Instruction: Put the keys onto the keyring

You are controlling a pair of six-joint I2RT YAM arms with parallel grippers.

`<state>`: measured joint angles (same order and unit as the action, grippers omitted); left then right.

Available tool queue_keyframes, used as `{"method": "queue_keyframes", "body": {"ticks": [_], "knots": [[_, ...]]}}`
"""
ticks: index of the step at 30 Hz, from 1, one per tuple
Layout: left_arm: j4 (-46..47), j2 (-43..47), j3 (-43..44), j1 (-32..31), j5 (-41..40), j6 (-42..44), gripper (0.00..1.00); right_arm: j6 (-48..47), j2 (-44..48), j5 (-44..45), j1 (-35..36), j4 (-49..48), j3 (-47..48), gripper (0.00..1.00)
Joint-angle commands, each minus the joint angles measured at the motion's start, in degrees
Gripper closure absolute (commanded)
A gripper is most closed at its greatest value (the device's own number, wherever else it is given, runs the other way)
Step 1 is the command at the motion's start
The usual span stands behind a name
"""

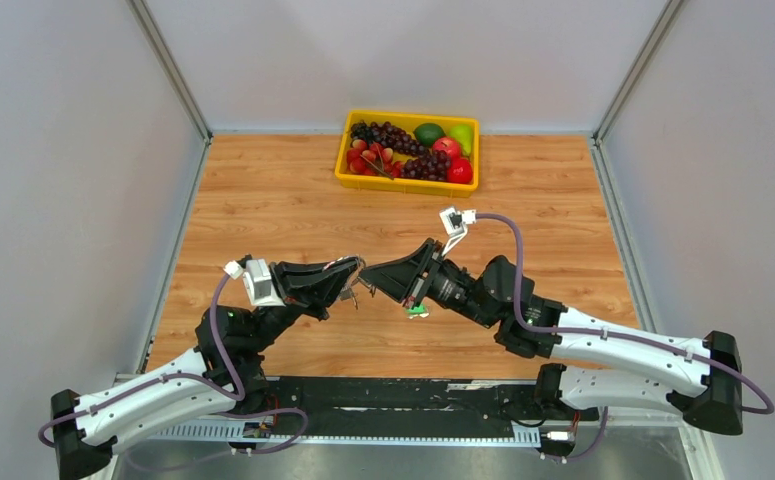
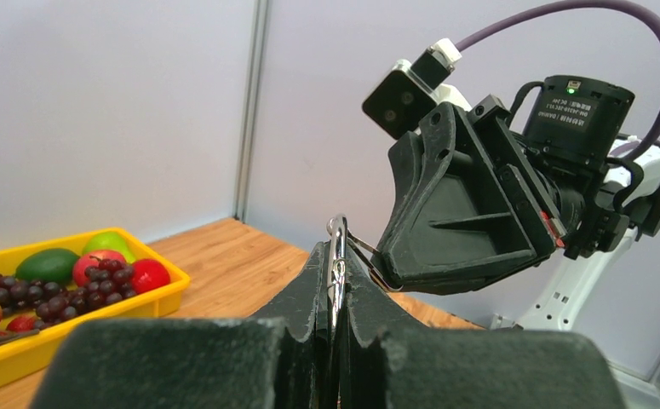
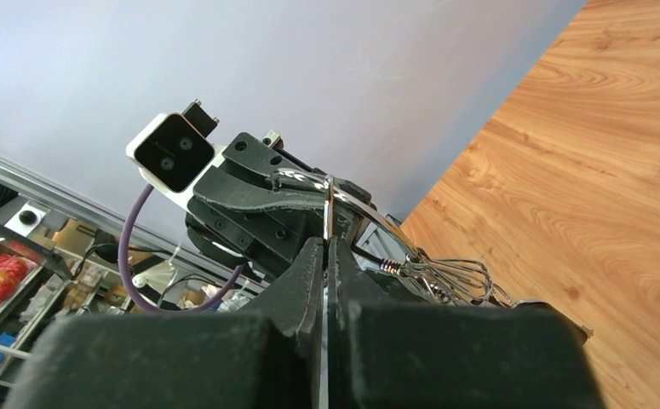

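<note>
My left gripper (image 1: 350, 273) (image 2: 336, 257) is shut on the silver keyring (image 2: 336, 228), which stands edge-on between its pads. My right gripper (image 1: 371, 278) (image 3: 328, 247) meets it tip to tip above the table's middle. It is shut on a thin silver strip (image 3: 329, 209) at the keyring (image 3: 362, 210); whether that strip is a key blade I cannot tell. Thin wire loops (image 3: 450, 277) hang off the ring. A key with a green head (image 1: 418, 311) shows under the right gripper's body. Other keys are out of view.
A yellow tray (image 1: 342, 166) (image 2: 88, 322) of grapes, apples and other fruit stands at the far middle of the wooden table (image 1: 263, 200). Grey walls close in the left, right and back sides.
</note>
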<state>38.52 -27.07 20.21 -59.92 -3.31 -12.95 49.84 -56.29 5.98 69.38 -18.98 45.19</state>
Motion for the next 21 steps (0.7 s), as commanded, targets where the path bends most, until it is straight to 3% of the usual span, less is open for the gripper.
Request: {"method": "queue_keyframes", "body": {"ticks": [1, 13, 21], "knots": [[1.1, 0.6, 2.8, -0.2, 0.7, -0.2, 1.0, -2.2, 0.2, 1.2, 0.5, 5.8, 5.9, 1.0], [-15.2, 0.6, 6.7, -0.2, 2.5, 2.5, 0.95, -14.2, -7.2, -0.8, 0.4, 46.0, 31.3, 1.0], [-25.5, 0.4, 9.0, -0.2, 3.0, 4.0, 0.8, -21.1, -13.7, -3.3, 0.3, 63.3, 43.5, 1.0]]}}
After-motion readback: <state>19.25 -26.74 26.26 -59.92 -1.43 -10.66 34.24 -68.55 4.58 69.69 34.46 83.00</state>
